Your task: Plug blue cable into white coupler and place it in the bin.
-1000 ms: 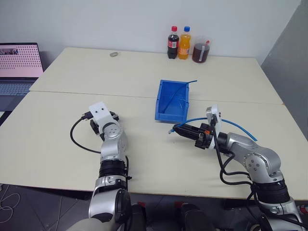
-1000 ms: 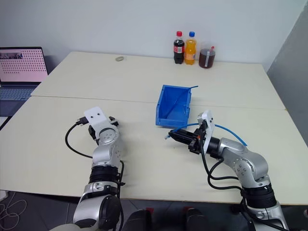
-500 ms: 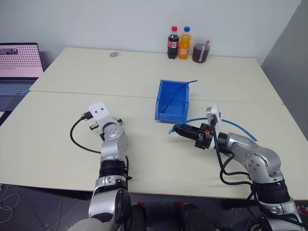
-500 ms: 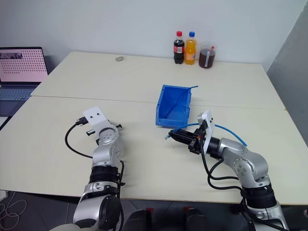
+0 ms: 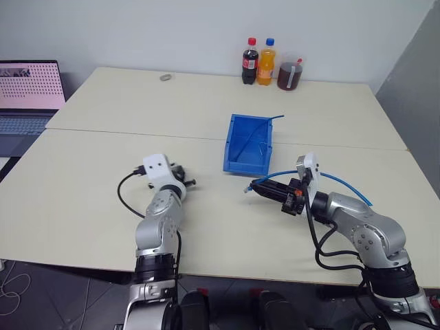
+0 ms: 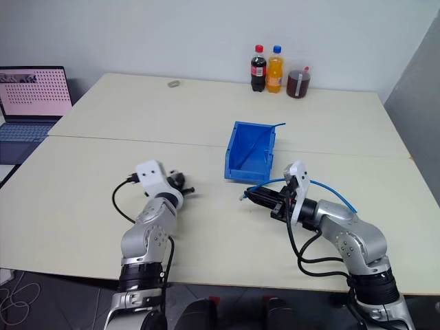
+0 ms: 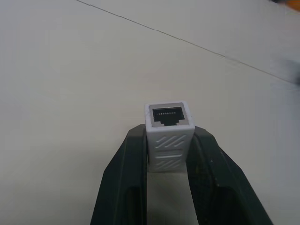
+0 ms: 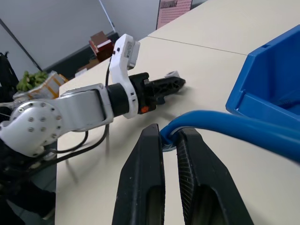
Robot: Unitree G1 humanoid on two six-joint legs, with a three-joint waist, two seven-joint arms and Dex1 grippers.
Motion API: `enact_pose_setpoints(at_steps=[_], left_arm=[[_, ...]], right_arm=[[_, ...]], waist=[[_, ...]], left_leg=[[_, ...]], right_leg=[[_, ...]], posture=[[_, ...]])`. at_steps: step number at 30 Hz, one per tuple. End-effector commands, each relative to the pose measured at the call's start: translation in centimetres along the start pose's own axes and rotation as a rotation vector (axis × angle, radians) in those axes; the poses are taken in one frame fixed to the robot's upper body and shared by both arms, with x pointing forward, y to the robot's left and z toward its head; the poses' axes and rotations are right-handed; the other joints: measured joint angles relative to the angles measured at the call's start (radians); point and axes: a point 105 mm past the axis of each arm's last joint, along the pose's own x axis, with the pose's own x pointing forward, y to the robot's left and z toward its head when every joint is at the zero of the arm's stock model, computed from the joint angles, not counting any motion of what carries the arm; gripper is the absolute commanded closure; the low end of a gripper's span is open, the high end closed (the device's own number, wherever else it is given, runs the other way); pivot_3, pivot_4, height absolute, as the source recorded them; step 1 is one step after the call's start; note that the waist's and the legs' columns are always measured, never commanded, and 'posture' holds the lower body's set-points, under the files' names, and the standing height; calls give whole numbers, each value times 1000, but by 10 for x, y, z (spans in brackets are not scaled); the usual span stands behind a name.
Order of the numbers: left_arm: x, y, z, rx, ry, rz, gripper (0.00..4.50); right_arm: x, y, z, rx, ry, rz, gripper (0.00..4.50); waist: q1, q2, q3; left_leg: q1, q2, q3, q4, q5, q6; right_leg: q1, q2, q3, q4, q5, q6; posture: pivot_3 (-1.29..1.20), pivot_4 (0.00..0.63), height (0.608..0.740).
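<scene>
Left hand clamps white coupler, right hand pinches blue cable — well apart, unplugged; bin beyond the right hand still waits.

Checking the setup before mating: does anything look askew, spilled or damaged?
Nothing stands out. The white coupler sits straight in the left gripper, socket outward; the right gripper pinches the blue cable; the bin stands upright.

My left gripper has its jaws clamped on the white coupler, one black finger against each ribbed side. The coupler's dark socket opening faces up toward my wrist camera, its contacts showing. Beneath lies the pale worktop, crossed by a thin seam.
</scene>
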Motion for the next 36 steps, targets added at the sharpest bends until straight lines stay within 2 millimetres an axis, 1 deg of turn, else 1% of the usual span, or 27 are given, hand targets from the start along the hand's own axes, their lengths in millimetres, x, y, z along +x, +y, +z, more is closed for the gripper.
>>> enact_pose_setpoints(at_steps=[1, 2, 3, 4, 5, 7, 9, 12, 14, 17, 19, 23, 27, 32, 36], left_arm=[[-27, -63, -2, 115, 69, -496, 3691], [-45, -79, -12, 176, 132, -684, 3691], [-58, -86, -18, 212, 179, -799, 3691], [-71, -85, -27, 261, 245, -907, 3692], [-79, -80, -33, 306, 296, -967, 3697], [-86, -70, -42, 392, 357, -1035, 3699], [-92, -67, -45, 465, 379, -1117, 3699], [-100, -63, -47, 550, 410, -1241, 3699], [-100, -60, -49, 617, 411, -1289, 3699], [-97, -55, -58, 755, 412, -1347, 3699], [-94, -55, -64, 814, 400, -1372, 3699], [-90, -58, -69, 830, 378, -1396, 3699], [-90, -59, -72, 844, 383, -1426, 3700], [-91, -62, -74, 828, 391, -1447, 3700], [-91, -62, -74, 827, 398, -1455, 3700]], right_arm=[[-8, 13, 8, -90, -12, 2, 4401], [-12, 14, 8, -100, -8, -7, 4401], [-14, 16, 8, -105, -7, -13, 4401], [-19, 16, 7, -117, 0, -28, 4401], [-23, 16, 7, -127, 7, -38, 4401], [-28, 15, 6, -143, 20, -56, 4401], [-31, 15, 5, -149, 26, -64, 4401], [-33, 16, 4, -167, 42, -67, 4401], [-33, 18, 4, -181, 53, -59, 4401], [-32, 21, 3, -211, 73, -34, 4401], [-29, 23, 1, -234, 86, -14, 4401], [-23, 27, -2, -259, 99, 27, 4401], [-14, 32, -5, -285, 113, 76, 4402], [0, 37, -22, -324, 172, 155, 4402], [8, 37, -30, -340, 204, 189, 4402]], waist=[[0, 0, 0], [-2, 0, 0], [-3, 0, 0], [-4, 0, 0], [-5, 1, 0], [-6, 1, 0], [-9, 1, 0], [-7, 1, 0], [-4, 1, 0], [-3, 1, 0], [-2, 1, 0], [0, 2, 0], [1, 2, -1], [2, 2, -2], [3, 3, -2]], left_leg=[[0, 0, 0, 0, 0, 0], [0, 0, 0, 0, 0, 0], [0, 0, -1, -1, 0, 0], [0, 0, 0, -1, 0, 0], [0, 0, 0, -1, 0, 0], [1, 0, 1, -1, 0, 0], [2, 1, 0, -1, 0, 0], [2, 1, 0, -1, 0, 0], [2, 1, 1, 0, 0, 1], [2, 1, 1, 0, 0, 1], [1, 1, 1, 0, 0, 1], [1, 1, 1, 0, 0, 1], [1, 1, 1, 1, 0, 1], [1, 1, 1, 2, 0, 1], [1, 1, 1, 2, 0, 1]], right_leg=[[0, 0, 0, 0, 0, 0], [0, 0, 0, 0, 0, 0], [0, 1, 0, 0, 0, 0], [0, 0, 0, 0, 0, 0], [0, 0, 0, 0, 0, 0], [0, 0, 0, 0, 0, 0], [0, 1, 0, 0, -3, 3], [0, 1, 0, 0, -3, 3], [0, 0, 1, 0, -3, 4], [0, 0, 1, 0, -3, 3], [0, 0, 1, -1, -3, 3], [0, 0, 1, -1, -3, 3], [0, 0, 1, 0, -2, 4], [1, 0, 1, 0, -2, 4], [1, 0, 1, 0, -2, 4]], posture=[[0, 150, 740], [0, 150, 740], [0, 150, 740], [0, 150, 740], [0, 150, 740], [0, 150, 740], [0, 150, 740], [0, 150, 740], [0, 150, 740], [0, 150, 740], [0, 150, 740], [0, 150, 740], [0, 150, 740], [0, 150, 740], [0, 150, 740]])
